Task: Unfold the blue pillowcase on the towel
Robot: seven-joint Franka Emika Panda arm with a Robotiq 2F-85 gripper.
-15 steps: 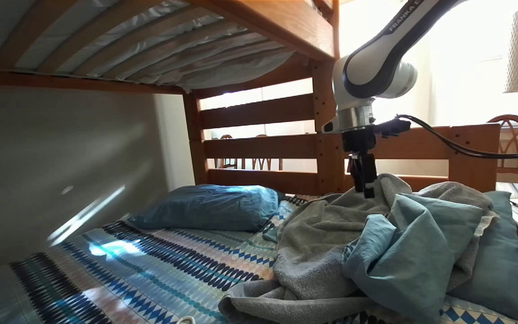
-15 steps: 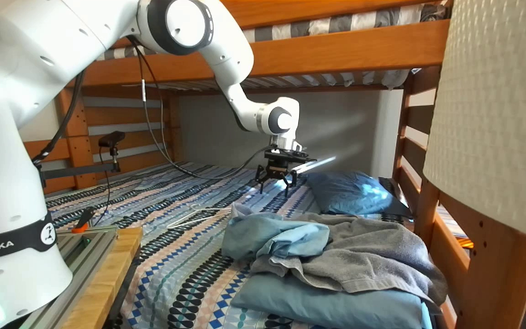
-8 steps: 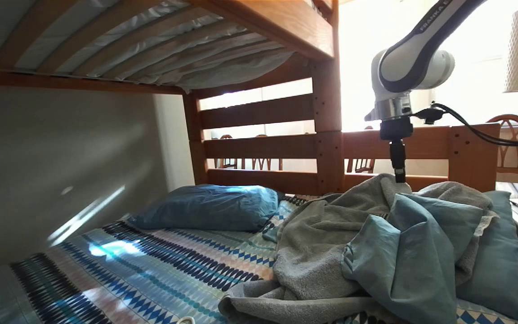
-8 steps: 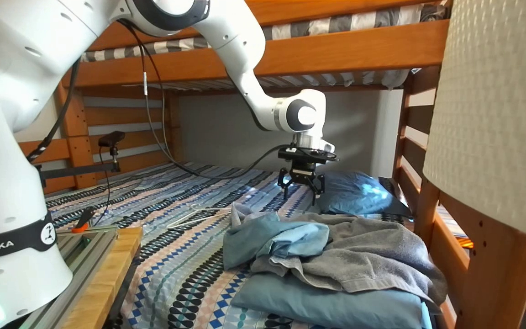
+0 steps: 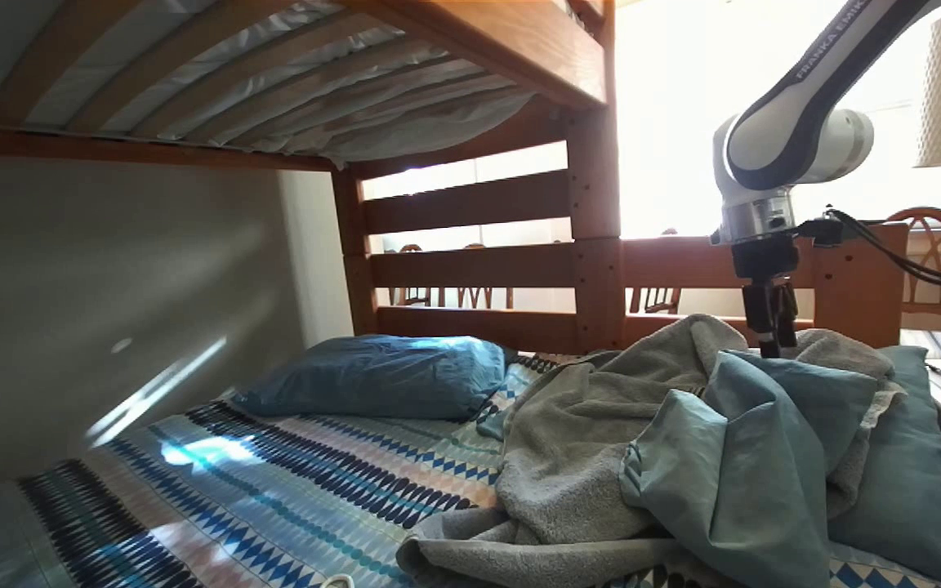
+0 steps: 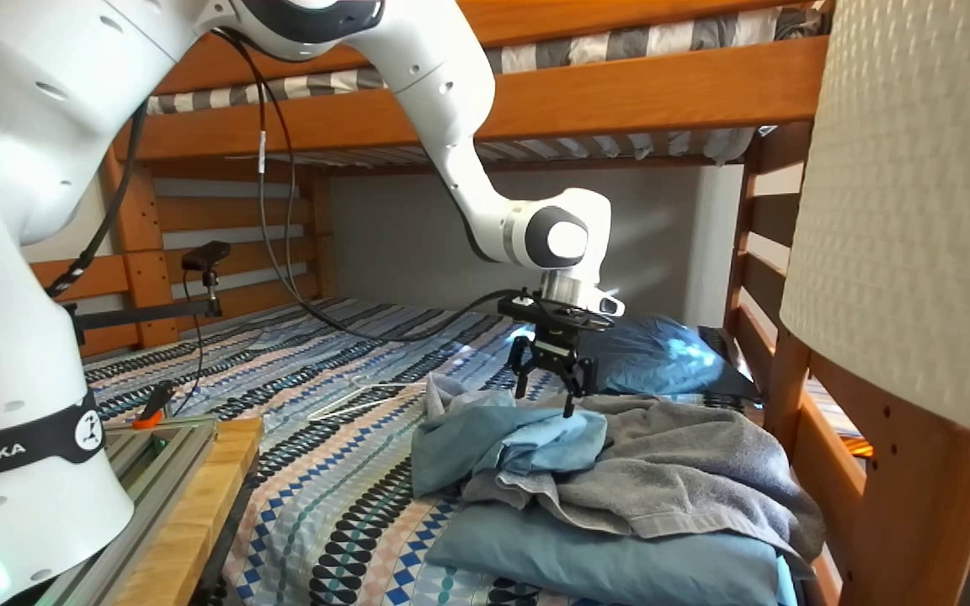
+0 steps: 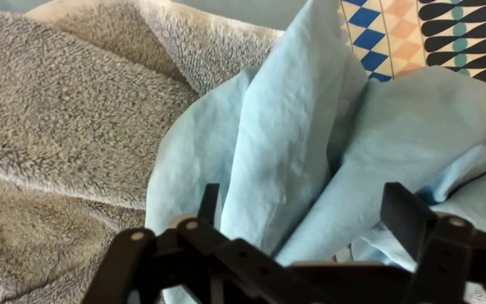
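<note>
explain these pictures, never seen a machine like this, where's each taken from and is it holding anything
That's a white, jointed robot arm. Two pictures view it and the brown wooden bunk bed from outside; the close-up is shot from its wrist, past two black fingers. On the patterned cloth bedding, a crumpled pale-blue fabric pillowcase lies partly over a fuzzy grey towel, with a plump darker-blue pillow nearby. The fingers are spread over the pillowcase, nothing visibly gripped.
</note>
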